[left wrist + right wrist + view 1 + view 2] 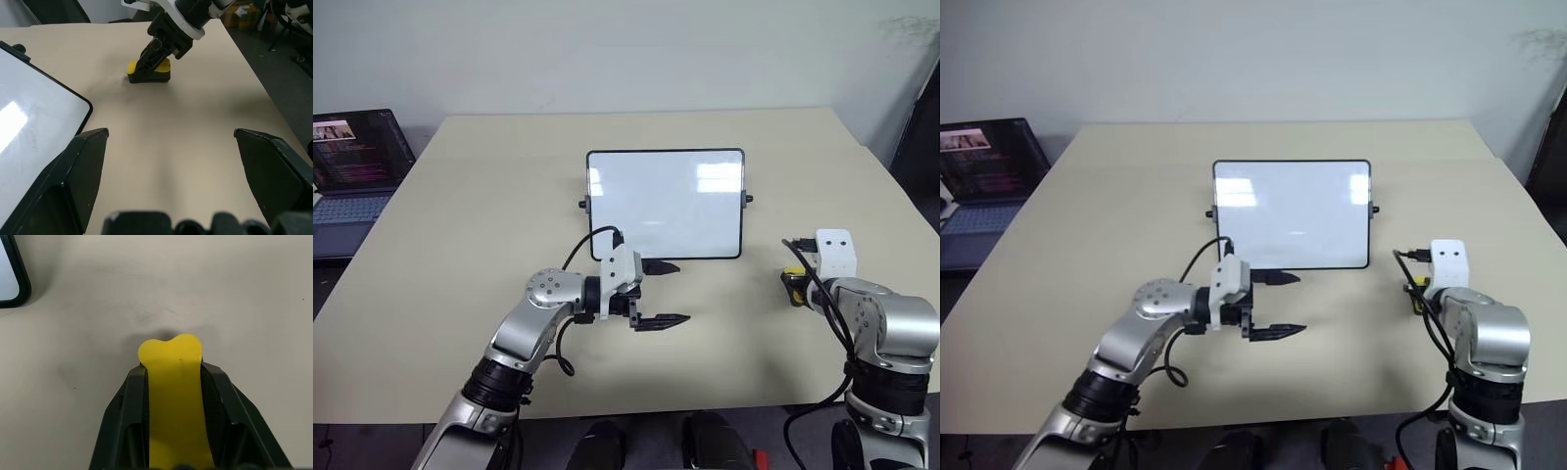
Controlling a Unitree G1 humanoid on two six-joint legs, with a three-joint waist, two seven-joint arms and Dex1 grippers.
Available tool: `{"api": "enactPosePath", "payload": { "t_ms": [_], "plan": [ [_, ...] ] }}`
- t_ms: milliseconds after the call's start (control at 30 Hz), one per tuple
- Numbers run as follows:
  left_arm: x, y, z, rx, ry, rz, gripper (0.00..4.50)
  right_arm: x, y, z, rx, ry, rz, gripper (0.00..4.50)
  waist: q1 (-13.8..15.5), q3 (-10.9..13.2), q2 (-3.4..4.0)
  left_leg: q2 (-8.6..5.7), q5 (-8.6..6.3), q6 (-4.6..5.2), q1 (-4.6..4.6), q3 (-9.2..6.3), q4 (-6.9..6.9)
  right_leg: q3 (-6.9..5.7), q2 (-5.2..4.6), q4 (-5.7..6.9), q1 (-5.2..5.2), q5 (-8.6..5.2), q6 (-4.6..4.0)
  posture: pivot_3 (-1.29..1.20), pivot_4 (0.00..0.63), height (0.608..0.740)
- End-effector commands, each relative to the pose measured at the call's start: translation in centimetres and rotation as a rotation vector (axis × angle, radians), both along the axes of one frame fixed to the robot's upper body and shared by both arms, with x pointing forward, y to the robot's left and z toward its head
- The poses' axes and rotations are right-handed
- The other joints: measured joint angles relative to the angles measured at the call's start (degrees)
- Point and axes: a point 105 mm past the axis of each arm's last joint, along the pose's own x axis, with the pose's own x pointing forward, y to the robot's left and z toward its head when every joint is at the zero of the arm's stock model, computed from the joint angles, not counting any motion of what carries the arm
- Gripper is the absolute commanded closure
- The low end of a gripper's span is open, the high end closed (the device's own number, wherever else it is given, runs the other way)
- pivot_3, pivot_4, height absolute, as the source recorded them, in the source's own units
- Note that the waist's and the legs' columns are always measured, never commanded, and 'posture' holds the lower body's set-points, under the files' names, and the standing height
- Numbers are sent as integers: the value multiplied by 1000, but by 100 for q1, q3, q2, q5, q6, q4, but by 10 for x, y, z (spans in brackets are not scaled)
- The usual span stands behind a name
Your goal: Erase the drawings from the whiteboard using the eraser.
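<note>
A small glossy white rectangular whiteboard (pixel 666 204) with a thin black frame, rounded corners and a small black knob on each side stands tilted back near the middle of a wide beige tabletop (pixel 489 215). Its surface shows window reflections, and no handwritten marks can be made out on it from the head views. To the robot's right of the board, apart from it, the right gripper (pixel 146 66) points down at the tabletop and is clenched on a small yellow eraser with a black part (pixel 149 73); in the left wrist view the eraser sits on the tabletop under those fingers, and in the right wrist view its yellow body (pixel 173 396) fills the space between the two black fingers (pixel 122 426), its rounded end sticking out past their tips. A corner of the board's black frame shows at the edge of that same view, well apart from the eraser. The left gripper (pixel 664 294) hangs just in front of the board's lower edge, pointing sideways toward the robot's right, its two black fingers spread wide with nothing between them. An open dark laptop (pixel 352 176) with a lit screen sits off the tabletop's far left corner.
</note>
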Motion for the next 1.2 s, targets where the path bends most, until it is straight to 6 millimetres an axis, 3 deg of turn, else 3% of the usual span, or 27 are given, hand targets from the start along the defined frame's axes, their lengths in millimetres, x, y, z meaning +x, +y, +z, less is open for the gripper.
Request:
{"api": "enactPosePath", "payload": {
  "t_ms": [33, 467, 500, 533, 767, 1033, 1200],
  "plan": [
    [0, 1, 9, 2, -50, -7, 0, 2, -1, 11, -7, -44, 6, 3391, -1, 0, 0, 0, 0, 0, 0, 0, 0, 0, 0, 0, 0, 0, 0, 0, 150, 740],
    [0, 4, 8, 11, -52, 2, 0, 3, -1, 8, -7, -33, 18, 3391, -2, 0, 0, 0, 0, 1, 0, -1, 0, -1, 0, 1, 0, 0, 0, 0, 150, 740],
    [0, 5, 8, 11, -52, 2, 0, 3, -1, 8, -6, -33, 19, 2700, -1, 0, 0, 0, 0, 1, 0, -1, 0, 0, 0, 1, 0, 0, 0, 0, 150, 740],
    [0, 5, 8, 12, -52, 2, 0, 3, -1, 8, -4, -34, 18, 2570, -2, 0, 0, 0, 0, 1, 0, -1, 0, 0, 0, 1, 0, 0, 0, 0, 150, 740],
    [1, 4, 8, 14, -57, -3, 0, 2, -2, 8, -8, -38, 9, 103, -2, 0, 0, 0, 0, 1, 0, 0, 0, 0, 0, 1, 0, 0, 0, 0, 150, 740],
    [1, 5, 10, 8, -55, 3, 0, 5, -1, 19, -11, -85, -9, 42, -2, 0, 0, 0, 0, 1, 0, 0, 0, 0, 0, 2, 0, 0, 0, 0, 150, 740],
    [13, 18, 21, -32, -86, 128, 0, 15, 7, 52, -37, -249, -2, 42, -15, 1, 1, 0, 0, 1, 1, -1, 0, 1, 0, 3, 0, 0, 0, 0, 150, 740]
  ]
}}
